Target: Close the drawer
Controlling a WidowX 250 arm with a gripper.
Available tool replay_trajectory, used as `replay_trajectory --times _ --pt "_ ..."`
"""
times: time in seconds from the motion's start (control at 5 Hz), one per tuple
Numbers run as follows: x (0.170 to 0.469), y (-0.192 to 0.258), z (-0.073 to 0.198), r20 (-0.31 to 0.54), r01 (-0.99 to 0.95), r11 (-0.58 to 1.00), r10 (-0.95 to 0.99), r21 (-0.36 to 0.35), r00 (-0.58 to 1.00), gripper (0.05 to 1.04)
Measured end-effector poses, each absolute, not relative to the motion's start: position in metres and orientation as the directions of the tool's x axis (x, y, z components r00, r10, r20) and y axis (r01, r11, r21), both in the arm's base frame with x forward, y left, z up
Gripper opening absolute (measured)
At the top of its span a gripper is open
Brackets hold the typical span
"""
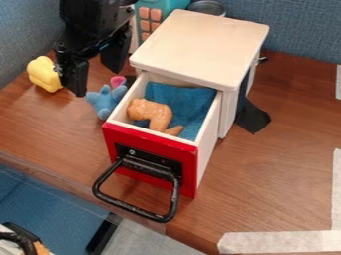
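Fingers point(77, 79) hang spread near the open drawer point(189, 174), where an orange object point(157, 114) partly hides blue cloth point(198, 107).

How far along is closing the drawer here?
Nothing looks done yet: the drawer stands well out of the white cabinet, with the toy and blue cloth inside exposed. In hand: nothing; the gripper is open, away from the handle. Left: the whole push, until the red front sits against the cabinet.
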State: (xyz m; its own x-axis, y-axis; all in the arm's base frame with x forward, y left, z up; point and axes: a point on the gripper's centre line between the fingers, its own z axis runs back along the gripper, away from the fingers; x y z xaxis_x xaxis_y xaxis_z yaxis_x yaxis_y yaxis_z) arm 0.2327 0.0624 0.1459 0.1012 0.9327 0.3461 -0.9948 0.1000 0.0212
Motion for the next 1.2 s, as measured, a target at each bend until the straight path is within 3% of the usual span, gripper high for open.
replay_trajectory --times 0.2,0.6,0.8,1.0,1.2 --pt "0.23 0.062 0.14 0.341 -0.994 0.097 0.934 0.045 0.107 1.001" --pt "0.211 0.037 0.133 0.361 -0.969 0.242 0.9 0.048 0.243 1.001" --pt "0.193 0.025 0.138 0.348 -0.944 0.329 0.884 0.008 0.311 1.001" --pt "0.169 0.012 0.143 0.238 -0.891 0.442 0.881 -0.102 0.41 1.001" --pt "0.149 -0.001 0.14 0.191 -0.844 0.517 0.851 -0.141 0.489 1.001"
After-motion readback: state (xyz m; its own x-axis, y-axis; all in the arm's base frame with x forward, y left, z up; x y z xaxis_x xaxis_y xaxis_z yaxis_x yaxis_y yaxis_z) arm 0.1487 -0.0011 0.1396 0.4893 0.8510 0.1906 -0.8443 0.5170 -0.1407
